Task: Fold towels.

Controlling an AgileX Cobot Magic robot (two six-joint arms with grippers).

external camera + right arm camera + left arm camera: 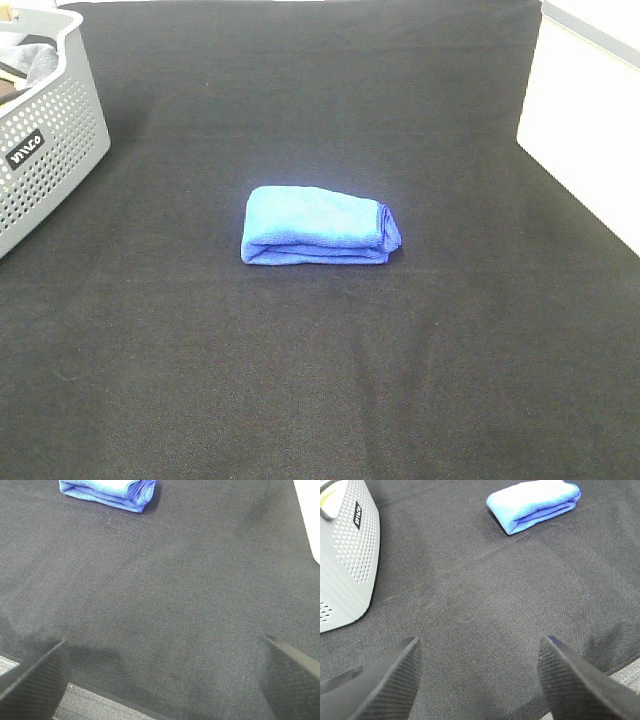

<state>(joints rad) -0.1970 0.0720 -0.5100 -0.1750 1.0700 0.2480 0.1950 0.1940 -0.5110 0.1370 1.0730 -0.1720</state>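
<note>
Our left pincer [477, 680] and right pincer [162, 675] hang wide, empty; regrasping the folded towel [318, 226] risks unfolding it.

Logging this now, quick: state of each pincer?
Left pincer: open, holding nothing.
Right pincer: open, holding nothing.

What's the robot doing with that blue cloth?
Right now nothing is touching it. The blue towel is already folded into a small, neat bundle and lies by itself in the middle of the black table. Both robot arms are off to the sides: the left end effector and the right end effector are open, empty, and hang over bare table, away from the towel. A gray basket with something in it sits at the far left corner.
</note>
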